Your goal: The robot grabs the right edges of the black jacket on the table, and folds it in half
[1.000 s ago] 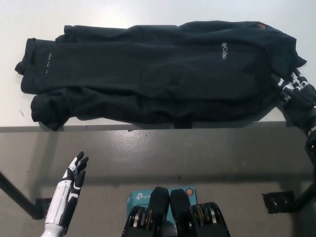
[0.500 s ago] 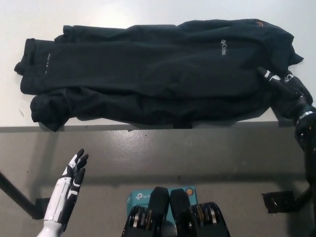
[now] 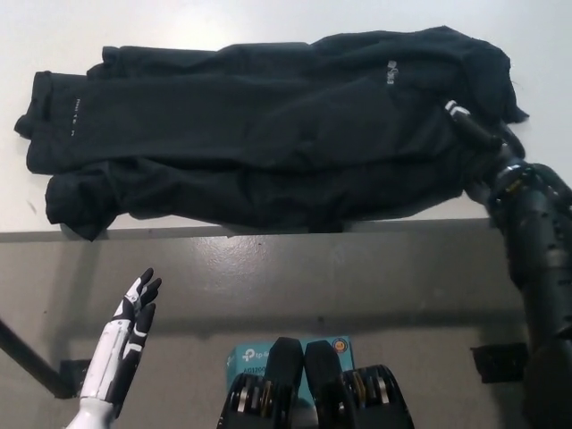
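Overhead, from the head camera, the black jacket [image 3: 268, 143] lies spread across the white table [image 3: 179, 22], running from the far left of the scene almost to the right edge. Its near hem sits close to the table's near edge, with a few bits of fabric reaching that edge. At the left end two sleeve or cuff sections stack one beyond the other, the farther one carrying a small line of pale lettering. A small white logo [image 3: 391, 73] shows on the chest area toward the right, far side.

The black right hand [image 3: 478, 143] rests on the right part of the jacket, just in from the garment's right edge, with the black forearm [image 3: 536, 232] coming up from the lower right across the table's near edge. A pale-tipped finger [image 3: 457, 110] points toward the far left over the cloth. Black on black hides the rest, so I cannot tell whether the fingers are pinching fabric or merely lying on it.

The white left hand [image 3: 130, 326] hangs below the table's near edge at the lower left, over the grey floor [image 3: 357, 277], holding nothing, its fingers straight and slightly spread.

A teal box [image 3: 246, 357] lies on the floor near the bottom middle. A dark table leg [image 3: 27, 357] slants at the far lower left.
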